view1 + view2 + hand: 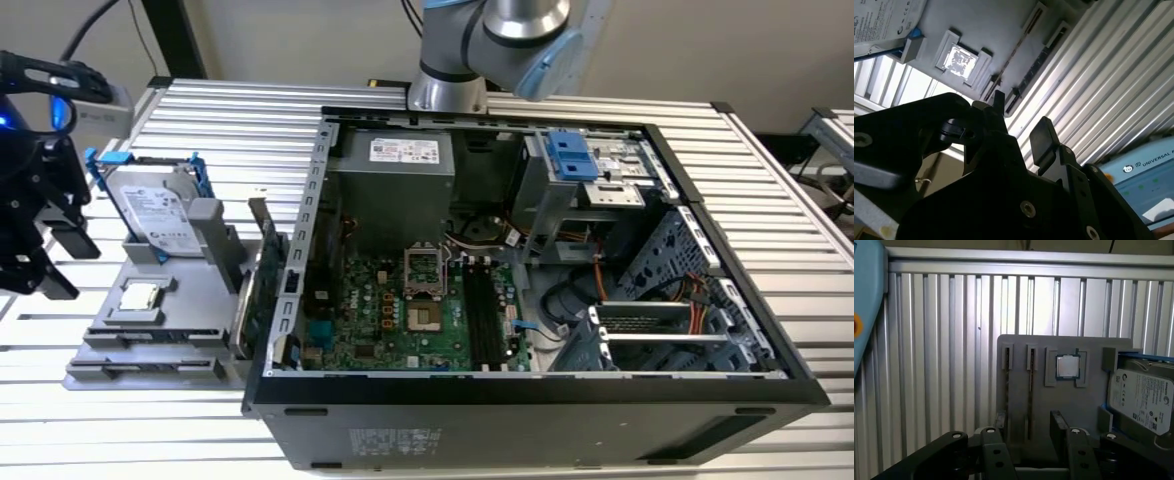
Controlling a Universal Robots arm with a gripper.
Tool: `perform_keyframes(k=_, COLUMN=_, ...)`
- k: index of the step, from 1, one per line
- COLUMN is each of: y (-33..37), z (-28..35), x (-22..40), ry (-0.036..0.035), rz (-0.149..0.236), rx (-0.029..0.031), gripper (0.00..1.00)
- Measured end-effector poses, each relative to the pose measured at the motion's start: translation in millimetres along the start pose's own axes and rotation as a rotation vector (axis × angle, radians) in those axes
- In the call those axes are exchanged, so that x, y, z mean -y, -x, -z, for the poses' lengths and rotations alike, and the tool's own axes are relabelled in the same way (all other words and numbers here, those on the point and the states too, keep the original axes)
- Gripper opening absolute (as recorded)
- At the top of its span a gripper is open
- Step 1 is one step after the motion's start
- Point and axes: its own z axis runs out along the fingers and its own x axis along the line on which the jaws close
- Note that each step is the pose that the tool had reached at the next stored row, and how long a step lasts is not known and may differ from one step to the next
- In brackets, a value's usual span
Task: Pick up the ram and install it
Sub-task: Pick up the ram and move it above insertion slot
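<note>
Poised at the approach step with the pincer spread wide, holding nothing. Lined up on the ram, on edge in the grey holder's slot just beyond the fingertips. Calls for keeping that thin stick centred between the jaws.

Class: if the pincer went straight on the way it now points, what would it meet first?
Likely the ram, standing on edge in the grey holder: in the first wrist view the open pincer points at it. Depth is unclear; the holder may come first.
</note>
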Motion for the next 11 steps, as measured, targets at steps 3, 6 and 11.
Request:
perform_keyframes(k=3, y=0.0, z=-4.7, x=-0.3, ry=0.0006, rz=0.0, rx=0.0001, gripper=1.0)
perform_keyframes(k=6, y=0.0, z=-8.8, x=-0.5, ry=0.0018, rz=0.0, rx=0.0, gripper=1.0)
perform_keyframes(k=11, y=0.0, z=-14.2, x=-0.7, ry=0.002, rz=0.0, rx=0.0, gripper=1.0)
